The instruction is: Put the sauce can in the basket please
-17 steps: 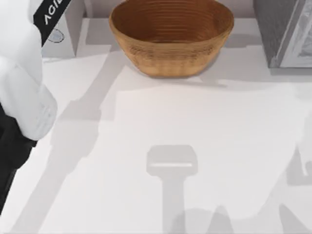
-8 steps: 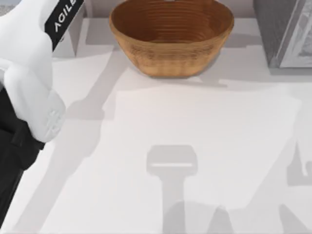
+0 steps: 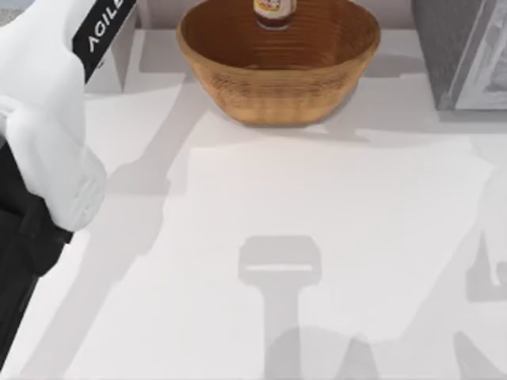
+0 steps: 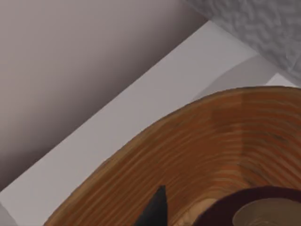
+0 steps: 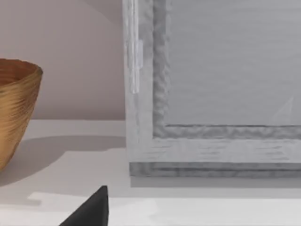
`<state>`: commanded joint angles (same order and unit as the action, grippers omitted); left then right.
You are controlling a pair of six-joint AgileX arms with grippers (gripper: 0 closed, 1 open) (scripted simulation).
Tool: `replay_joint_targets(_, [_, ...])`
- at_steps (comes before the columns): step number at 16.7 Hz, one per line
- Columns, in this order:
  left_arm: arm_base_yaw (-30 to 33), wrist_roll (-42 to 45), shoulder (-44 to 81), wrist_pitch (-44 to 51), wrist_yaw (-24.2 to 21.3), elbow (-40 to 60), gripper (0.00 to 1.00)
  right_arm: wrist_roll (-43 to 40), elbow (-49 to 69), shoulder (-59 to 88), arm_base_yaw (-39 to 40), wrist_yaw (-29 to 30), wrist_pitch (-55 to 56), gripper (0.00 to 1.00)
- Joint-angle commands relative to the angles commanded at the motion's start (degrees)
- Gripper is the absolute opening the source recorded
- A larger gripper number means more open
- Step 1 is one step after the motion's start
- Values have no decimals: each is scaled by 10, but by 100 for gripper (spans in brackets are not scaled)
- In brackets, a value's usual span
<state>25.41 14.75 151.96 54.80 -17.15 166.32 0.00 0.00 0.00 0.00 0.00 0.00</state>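
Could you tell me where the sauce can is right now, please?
In the top view, the sauce can is in the air over the basket, near its far rim, at the table's far middle.

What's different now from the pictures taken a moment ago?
The sauce can has come into the top view over the far side of the basket, where there was none before. In the left wrist view it sits right under the camera, above the basket's ribbed inside. The left arm edged toward the basket, then stopped. The basket and the grey box at the right stayed put.
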Motion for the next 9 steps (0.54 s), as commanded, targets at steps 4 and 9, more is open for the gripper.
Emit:
replay_joint_targets(4, [0,0,0,0,0,0,100,0,0,0,0,0,0,100])
replay_joint_targets(9, [0,0,0,0,0,0,100,0,0,0,0,0,0,100])
